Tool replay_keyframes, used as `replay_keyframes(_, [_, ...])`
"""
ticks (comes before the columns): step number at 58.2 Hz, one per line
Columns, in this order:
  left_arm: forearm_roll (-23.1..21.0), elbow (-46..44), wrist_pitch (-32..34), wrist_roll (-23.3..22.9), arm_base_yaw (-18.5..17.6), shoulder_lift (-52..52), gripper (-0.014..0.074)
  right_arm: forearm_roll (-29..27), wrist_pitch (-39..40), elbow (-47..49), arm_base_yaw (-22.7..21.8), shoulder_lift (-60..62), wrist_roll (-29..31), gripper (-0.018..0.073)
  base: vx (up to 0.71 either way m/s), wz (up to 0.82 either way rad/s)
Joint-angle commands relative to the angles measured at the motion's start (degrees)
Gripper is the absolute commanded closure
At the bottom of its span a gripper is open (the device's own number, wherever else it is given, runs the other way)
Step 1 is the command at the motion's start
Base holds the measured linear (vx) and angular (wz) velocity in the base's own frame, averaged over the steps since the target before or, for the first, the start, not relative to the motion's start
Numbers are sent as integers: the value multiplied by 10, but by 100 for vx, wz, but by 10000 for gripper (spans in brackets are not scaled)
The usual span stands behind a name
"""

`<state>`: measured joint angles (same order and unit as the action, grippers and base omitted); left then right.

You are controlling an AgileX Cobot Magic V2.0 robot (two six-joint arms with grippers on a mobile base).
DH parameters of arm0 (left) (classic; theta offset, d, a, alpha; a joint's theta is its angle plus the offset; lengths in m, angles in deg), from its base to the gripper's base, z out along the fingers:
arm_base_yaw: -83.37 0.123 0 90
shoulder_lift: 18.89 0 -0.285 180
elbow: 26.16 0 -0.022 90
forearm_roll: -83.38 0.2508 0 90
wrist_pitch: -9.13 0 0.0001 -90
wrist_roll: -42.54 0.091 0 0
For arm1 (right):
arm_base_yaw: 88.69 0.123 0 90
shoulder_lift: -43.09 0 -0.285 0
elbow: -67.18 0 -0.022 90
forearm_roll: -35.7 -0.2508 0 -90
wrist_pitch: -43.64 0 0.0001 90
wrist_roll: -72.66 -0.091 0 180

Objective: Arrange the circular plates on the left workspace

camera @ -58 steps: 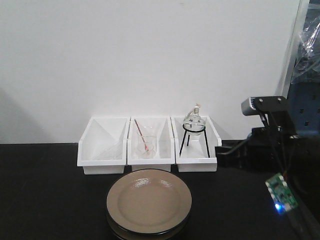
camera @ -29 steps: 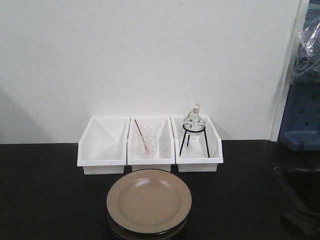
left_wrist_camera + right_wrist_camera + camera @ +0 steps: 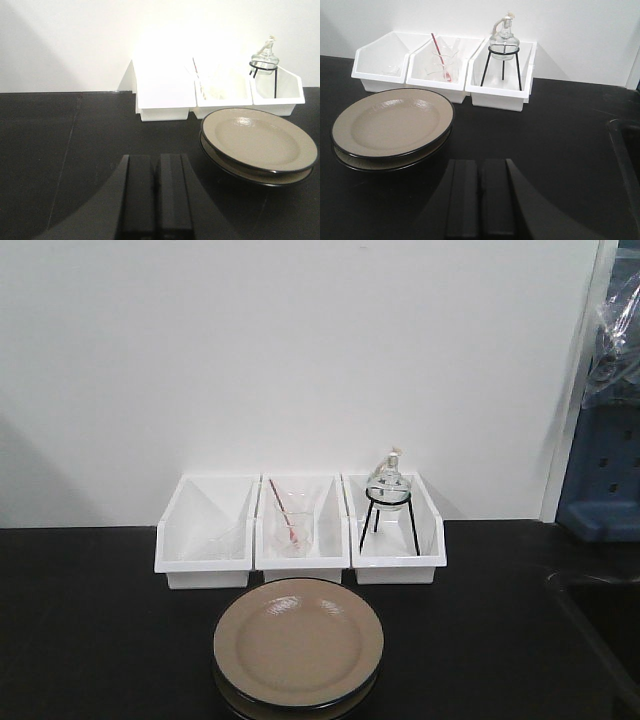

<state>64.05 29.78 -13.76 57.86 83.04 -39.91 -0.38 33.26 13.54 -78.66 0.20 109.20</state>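
Light is even and fairly bright. In the left wrist view glare bleaches the white bins [image 3: 165, 92] almost featureless. Beside them the wall [image 3: 300, 350] shows soft grey shadow, perhaps from overhead lamps.

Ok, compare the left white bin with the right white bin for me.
The left bin looks nearly empty, with only faint clear items at its bottom; the right bin holds a black tripod stand carrying a glass burner. The left bin sits behind bare benchtop; the right one is nearer the sink. Both are white, open-fronted and alike in shape.
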Motion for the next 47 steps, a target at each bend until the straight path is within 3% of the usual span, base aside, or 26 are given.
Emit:
replay_keyframes(1, [-11,-1,22,-5,-1,16,596,-5,41,16,-3,1,6,563,0,0])
replay_keyframes(16, [-11,5,-18,-5,-1,22,596,-5,41,16,-3,1,6,563,0,0])
replay_keyframes(27, [-5,18,-3,0,-1,22,596,-5,41,16,-3,1,6,563,0,0])
replay_keyframes(39, [91,133,183,-20,-1,70,596,-5,41,16,-3,1,6,563,0,0])
replay_keyframes(47, [98,233,301,-22,-1,132,596,-5,41,16,-3,1,6,563,0,0])
